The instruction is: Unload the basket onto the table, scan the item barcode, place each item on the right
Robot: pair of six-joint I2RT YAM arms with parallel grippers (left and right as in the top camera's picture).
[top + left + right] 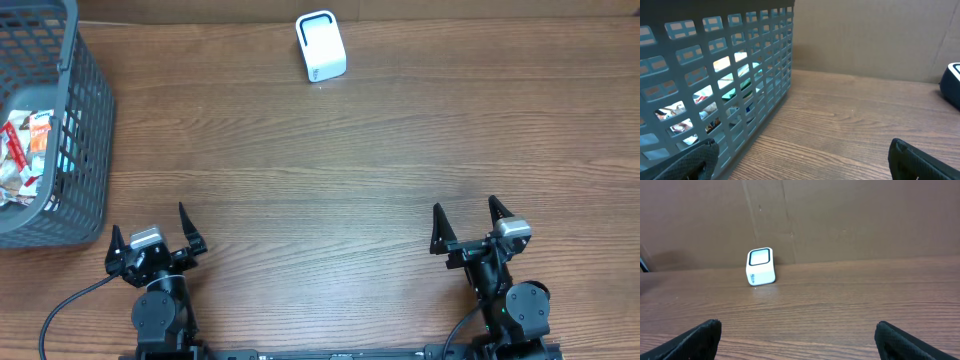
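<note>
Colourful packaged items (25, 160) lie inside a grey plastic basket (92, 130) at the table's left edge; no barcode shows on them. Through the basket's lattice wall (760, 55) the left wrist view shows the packets (727, 85). A small white scanner with a dark-framed window (321, 46) stands at the back centre, also seen in the right wrist view as the scanner (760, 266). My left gripper (150, 222) (800, 150) is open near the front left, just right of the basket. My right gripper (465, 208) (797, 327) is open at the front right, holding nothing.
The wooden table (330, 170) stretches between the grippers and the scanner. A brown cardboard wall (850, 220) runs behind the table. The scanner's dark edge (952, 85) shows at the right border of the left wrist view.
</note>
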